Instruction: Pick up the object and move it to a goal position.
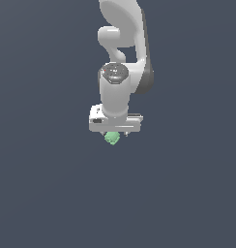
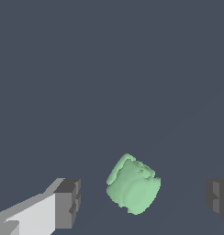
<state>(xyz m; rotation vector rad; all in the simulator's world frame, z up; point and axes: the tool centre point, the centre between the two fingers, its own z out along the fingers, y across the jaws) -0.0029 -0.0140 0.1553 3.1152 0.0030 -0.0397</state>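
Around the arm [image 1: 124,58] the exterior view shows only a flat, dark blue-grey bench [image 1: 42,193], uniform in every direction, and the one small thing lying on it is the mint-green blob [image 1: 111,138]. Nothing stands between the arm and that blob.

The blob peeks out just below the white body of the gripper [image 1: 115,134], near the middle of the exterior view and slightly toward its left. In the wrist view the blob [image 2: 133,185] appears as a lumpy, roundish lump with an uneven ridged edge, resting on the bare bench [image 2: 109,69].

The jaws stand wide apart. One dark grey fingertip [image 2: 68,203], on the end of a white finger, sits to one side of the blob, and the other dark fingertip [image 2: 218,199] sits to the other side. The blob lies between them, nearer the first fingertip, with bench visible in the gap on each side, so neither pad touches it. The gripper [image 2: 143,202] holds nothing.

A small red mark shows on the dark round cap of the wrist joint [image 1: 114,72]; no readable writing or label shows anywhere.
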